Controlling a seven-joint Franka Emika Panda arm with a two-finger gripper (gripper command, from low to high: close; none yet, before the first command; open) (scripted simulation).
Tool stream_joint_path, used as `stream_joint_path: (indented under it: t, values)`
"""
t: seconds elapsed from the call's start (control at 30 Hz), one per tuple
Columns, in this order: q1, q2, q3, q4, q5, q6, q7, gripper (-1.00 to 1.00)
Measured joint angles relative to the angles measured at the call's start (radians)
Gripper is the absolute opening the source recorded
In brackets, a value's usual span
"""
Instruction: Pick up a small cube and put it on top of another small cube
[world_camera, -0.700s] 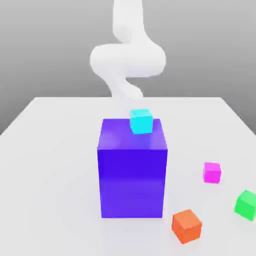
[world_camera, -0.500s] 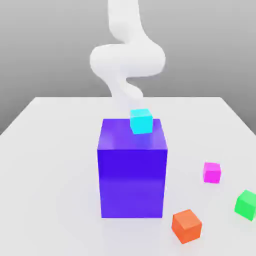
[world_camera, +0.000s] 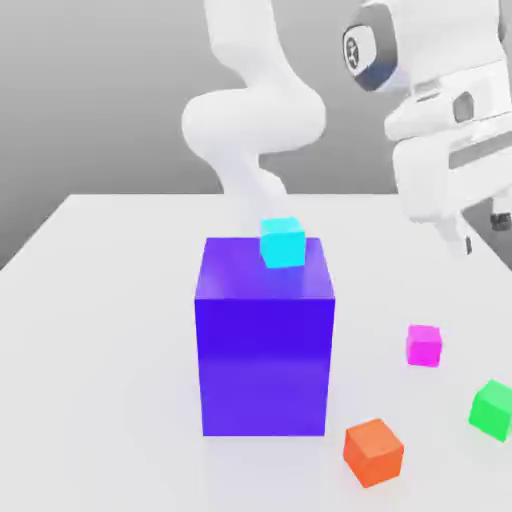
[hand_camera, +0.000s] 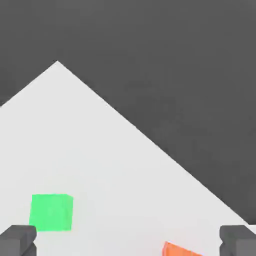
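— Right, what have you got on your end?

— From the exterior view I see the arm rising behind the big blue-purple block, and the hand's white body sits high at the exterior view's right. The gripper has its fingers spread wide: on the hand view I see one dark fingertip near one side of the frame and the other near the opposite side, with nothing between them.

— And the small cube?

— The small cube, the magenta one, rests on the white table, off to the exterior view's right of the big block and apart from it. It is below the hand, not touched by anything.

— What else is around it?

— A cyan cube sits on top of the big block, toward its far edge. A green cube lies near the magenta one, closer to the camera and by the frame's right edge. An orange cube sits just off the block's near right corner. The hand view catches the green cube and a corner of the orange one on the table.
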Motion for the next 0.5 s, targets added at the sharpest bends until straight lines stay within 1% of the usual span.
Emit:
stream_joint_path:
  t: [0.17,0.3,0.4,0.5]
  values:
    - [0.078,0.101,0.057,-0.078,0.003,0.077,-0.067,0.00]
    - [0.125,0.180,0.108,-0.141,-0.031,0.142,-0.094,0.00]
    - [0.153,0.238,0.147,-0.190,-0.096,0.191,-0.087,0.00]
    - [0.166,0.298,0.173,-0.222,-0.200,0.242,-0.046,0.00]
